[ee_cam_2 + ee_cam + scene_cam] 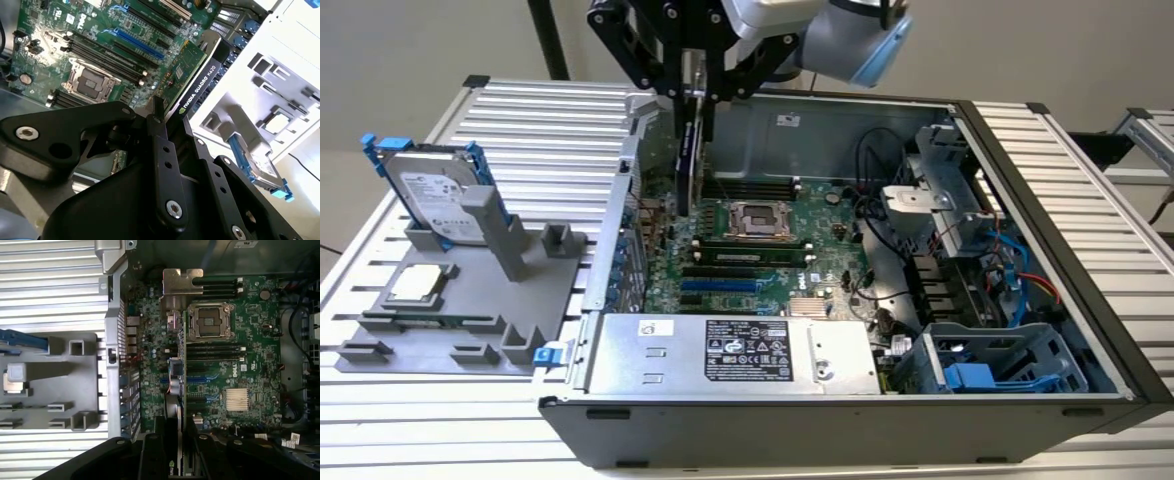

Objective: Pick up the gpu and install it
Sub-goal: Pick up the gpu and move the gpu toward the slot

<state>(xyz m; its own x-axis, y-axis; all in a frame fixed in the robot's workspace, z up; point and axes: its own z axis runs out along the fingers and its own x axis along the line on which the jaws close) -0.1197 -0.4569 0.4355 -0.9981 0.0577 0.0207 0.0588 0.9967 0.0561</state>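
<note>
The gpu (pixel 690 160) hangs upright and edge-on over the motherboard (pixel 767 255) inside the open computer case (pixel 1067 230), toward the exterior view's left side of the board. My gripper (pixel 692 92) is shut on its upper edge. In the second wrist view the gpu (pixel 189 70) shows its green board and black shroud edge reaching out from between my black fingers (pixel 161 142). In the first wrist view the gpu (pixel 181 365) is seen edge-on with its silver end bracket (pixel 177 282) over the board's slots, and the gripper (pixel 172 442) clamps it.
A silver hard drive in a blue frame (pixel 434 195) stands on a grey fixture (pixel 480 310) at the exterior view's left, with a processor chip (pixel 416 285) beside it. The power supply (pixel 734 350), drive cage (pixel 987 370) and cables (pixel 1014 270) crowd the case.
</note>
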